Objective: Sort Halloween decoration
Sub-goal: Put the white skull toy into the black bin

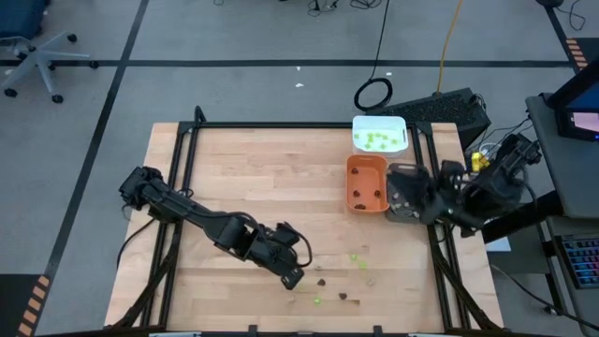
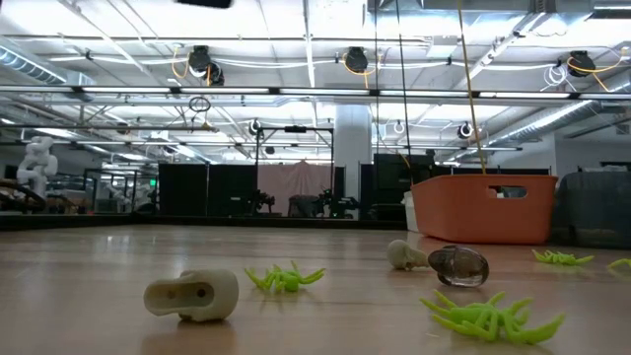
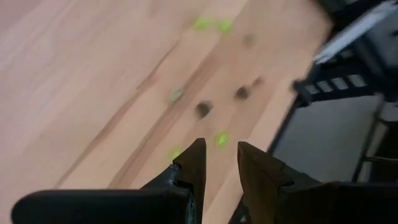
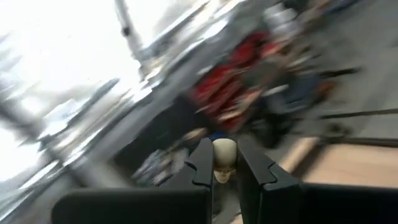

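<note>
Halloween decoration pieces lie loose on the wooden table [image 1: 253, 178] near its front edge: lime-green ones [image 1: 356, 257], dark brown ones [image 1: 320, 281] and pale ones [image 1: 370, 278]. In the low view I see two pale pieces [image 2: 192, 294], a green spider [image 2: 284, 278] and a dark piece [image 2: 458, 264]. My left gripper [image 1: 292, 274] [image 3: 221, 158] hangs open just left of them, nothing between its fingers. My right gripper [image 1: 404, 187] [image 4: 225, 168] is over the grey tray [image 1: 408, 208], shut on a pale skull-like piece [image 4: 224, 155]. My right gripper pinches the pale skull-like piece by its two sides [image 4: 224, 163] between its two fingers. The piece stands upright between them, its rounded top showing past the fingertips. It is lifted clear of table and trays, and the view past it shows the room, not the table.
An orange tray [image 1: 367, 183] with a few dark pieces stands right of centre. A white tray [image 1: 379, 134] with green pieces sits behind it, and the grey tray is to its right. A black frame [image 1: 281, 124] runs round the table.
</note>
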You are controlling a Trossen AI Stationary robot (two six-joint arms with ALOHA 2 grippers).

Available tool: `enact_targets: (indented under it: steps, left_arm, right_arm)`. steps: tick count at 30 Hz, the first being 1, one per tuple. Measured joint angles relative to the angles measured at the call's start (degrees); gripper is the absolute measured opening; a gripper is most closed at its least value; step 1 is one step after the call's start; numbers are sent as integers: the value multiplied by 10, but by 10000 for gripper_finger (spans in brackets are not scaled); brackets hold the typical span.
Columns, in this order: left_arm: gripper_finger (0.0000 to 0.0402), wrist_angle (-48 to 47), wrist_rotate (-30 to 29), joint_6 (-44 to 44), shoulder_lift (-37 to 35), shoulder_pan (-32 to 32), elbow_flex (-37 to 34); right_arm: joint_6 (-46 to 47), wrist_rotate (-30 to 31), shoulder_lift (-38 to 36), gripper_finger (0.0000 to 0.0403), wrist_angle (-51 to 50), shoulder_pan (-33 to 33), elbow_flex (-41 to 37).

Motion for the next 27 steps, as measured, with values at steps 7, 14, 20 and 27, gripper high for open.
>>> enact_targets:
  steps: [7, 14, 20, 27]
  left_arm:
    - [93, -120, 12, -44, -26, -21, 0]
    - [93, -178, 6, -47, -43, -28, 0]
    - [93, -165, 7, -55, -43, -27, 0]
    - [93, -164, 22, -55, -43, -28, 0]
  right_arm:
    - [-4, 239, -53, 13, -143, -18, 0]
    - [54, 241, -117, 13, -302, -69, 1]
    - [71, 145, -122, 13, -381, -89, 1]
    - [269, -90, -90, 13, -674, -136, 0]
